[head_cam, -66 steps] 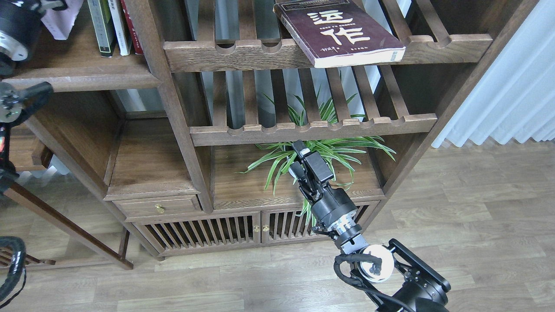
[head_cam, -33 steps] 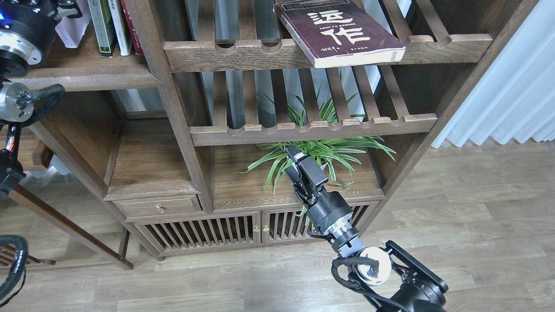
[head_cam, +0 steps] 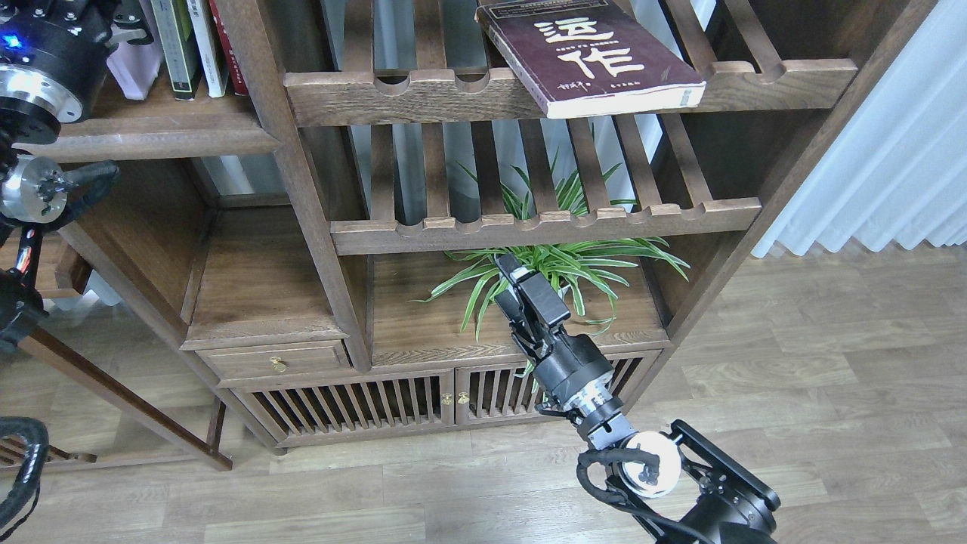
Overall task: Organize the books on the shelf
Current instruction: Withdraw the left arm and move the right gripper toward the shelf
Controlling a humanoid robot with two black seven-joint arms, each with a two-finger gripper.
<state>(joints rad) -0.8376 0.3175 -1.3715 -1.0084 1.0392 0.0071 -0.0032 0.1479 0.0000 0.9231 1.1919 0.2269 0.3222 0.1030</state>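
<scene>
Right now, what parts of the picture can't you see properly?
- Left gripper: head view, at the top-left corner; the frame edge cuts it, so I cannot tell if it grips the pale book.
- Standing books: tops cut off by the top edge.
- Maroon book: far end cut off by the top edge.
- Plant: its base is hidden behind my right gripper.

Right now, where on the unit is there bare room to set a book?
Free: the solid board above the drawer. Upper slatted rack left of the maroon book. Crowded: around the plant and top-left beside the upright books.
</scene>
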